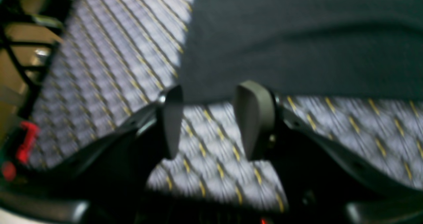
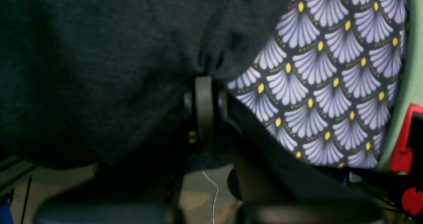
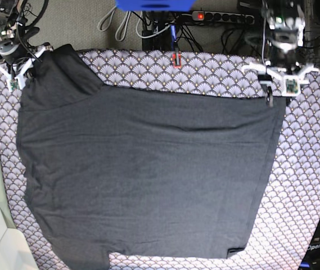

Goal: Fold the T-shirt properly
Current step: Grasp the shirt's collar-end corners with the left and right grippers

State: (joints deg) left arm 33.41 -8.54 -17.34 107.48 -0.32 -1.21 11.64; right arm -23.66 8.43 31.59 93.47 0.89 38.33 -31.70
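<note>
The right gripper (image 2: pixel 205 85) has its jaws pressed together on a pinch of the T-shirt (image 3: pixel 148 169), the dark cloth puckering just above the fingertips in the right wrist view. In the base view this arm stands at about ten o'clock, its gripper (image 3: pixel 25 70) at the shirt's far corner beside the folded-over sleeve.

The left gripper (image 1: pixel 206 98) has its jaws apart with nothing between them; the two pads hang over the tablecloth (image 1: pixel 214 164) with their tips right at the shirt's edge (image 1: pixel 297 52). That view is blurred, so whether the pads touch the cloth cannot be told. In the base view this arm stands tilted, at about one o'clock, its gripper (image 3: pixel 270 97) over the shirt's other far corner.

One charcoal T-shirt lies spread flat across the middle of the table, plain side up. One fan-patterned tablecloth (image 3: pixel 306 185) shows around it. At twelve o'clock, beyond the table, lie cables and a power strip (image 3: pixel 221 17).
</note>
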